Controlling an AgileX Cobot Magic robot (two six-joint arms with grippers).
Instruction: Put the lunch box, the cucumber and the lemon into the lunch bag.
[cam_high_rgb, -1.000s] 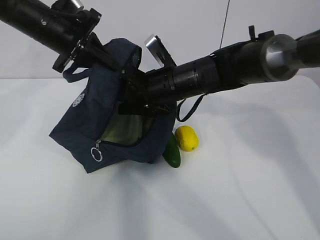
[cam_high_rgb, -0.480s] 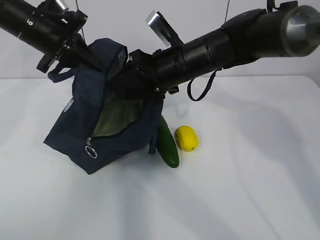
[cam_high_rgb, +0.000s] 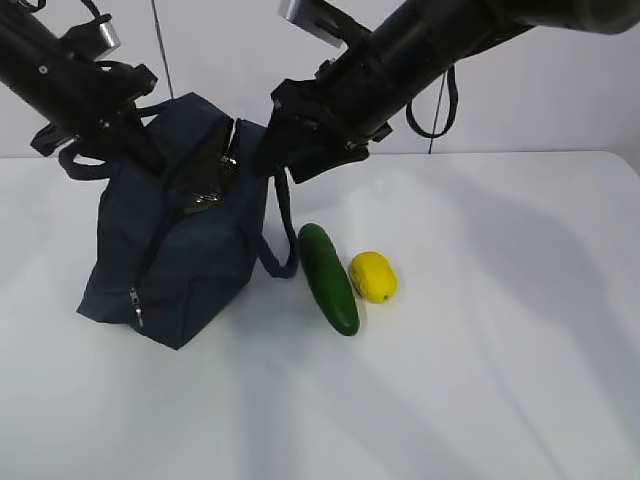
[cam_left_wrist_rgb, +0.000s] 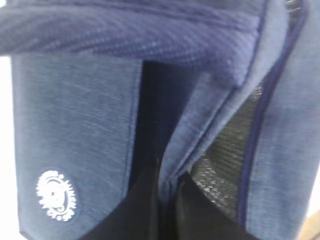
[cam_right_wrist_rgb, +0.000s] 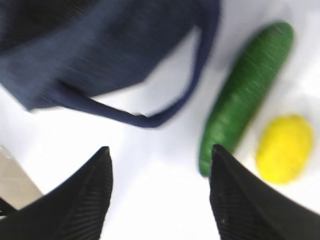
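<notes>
While pinched on bag fabric (cam_left_wrist_rgb: 200, 125), left fingers (cam_left_wrist_rgb: 145, 210); right fingers (cam_right_wrist_rgb: 75, 200) above cucumber (cam_right_wrist_rgb: 245, 95).

Lighting bright and even; soft shadows on the white table (cam_high_rgb: 500, 380) below my arms. Beyond my right fingers (cam_right_wrist_rgb: 240, 200), cucumber (cam_right_wrist_rgb: 245, 95) and lemon (cam_right_wrist_rgb: 285, 148) appear blurred. Left wrist view mostly sharp.
</notes>
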